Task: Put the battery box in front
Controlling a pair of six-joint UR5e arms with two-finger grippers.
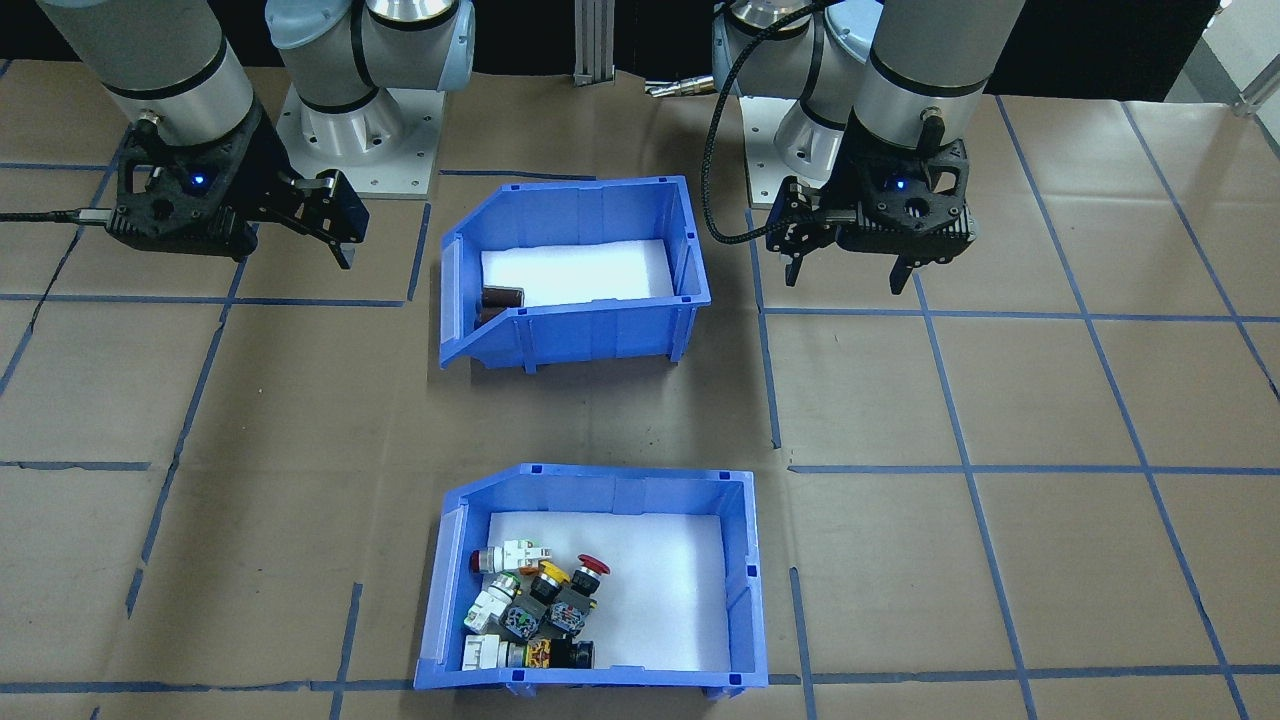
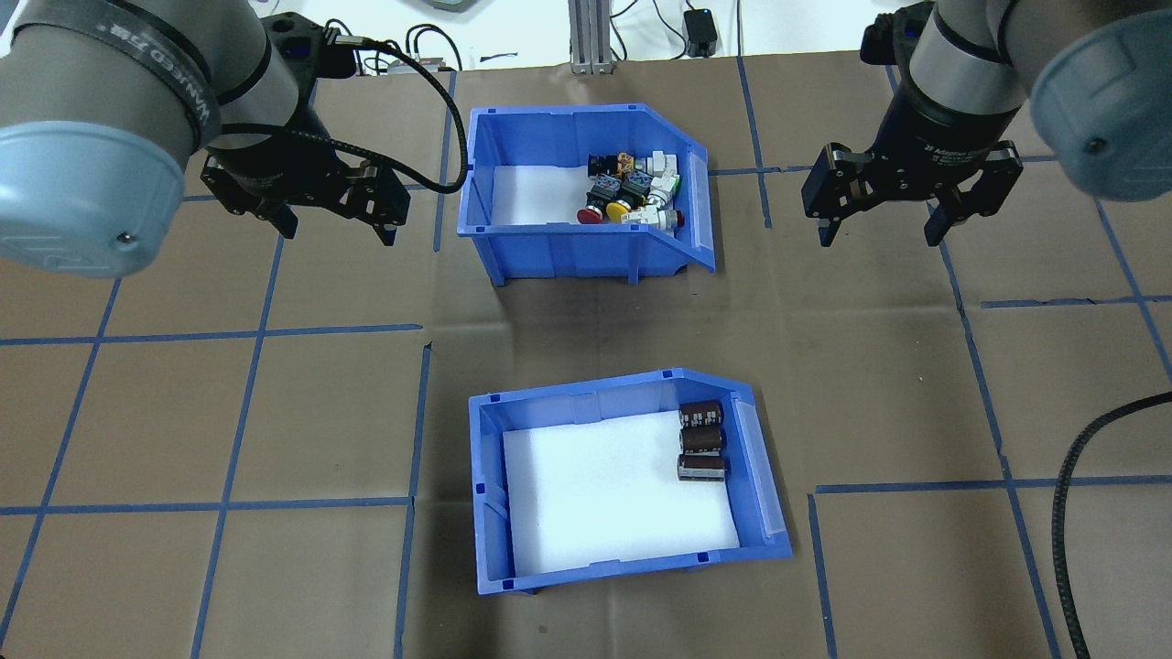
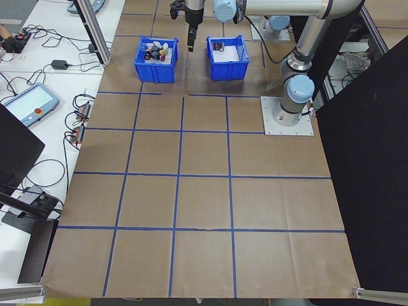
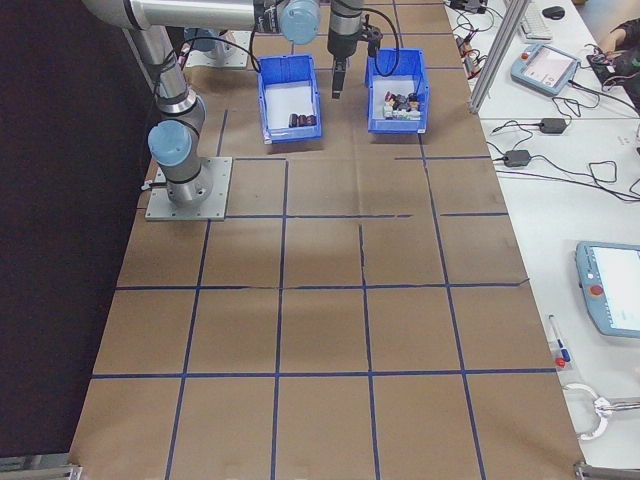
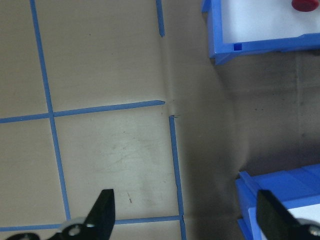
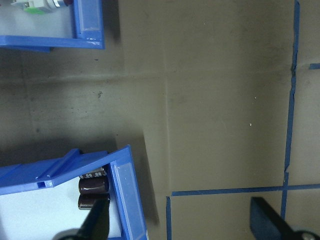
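The battery box is a blue bin with a white foam floor, standing on the robot's side of the table. Three dark brown cells lie by its low slanted side. The front-facing view shows the battery box at top centre. My left gripper hangs open over bare table, left of the far bin. In the left wrist view only a corner of the battery box shows. My right gripper is open too, to the right of the far bin, holding nothing. Its wrist view catches the cells.
A second blue bin with colourful push-button switches stands on the far side, directly beyond the battery box. Brown paper with blue tape lines covers the table. A black cable hangs at the right.
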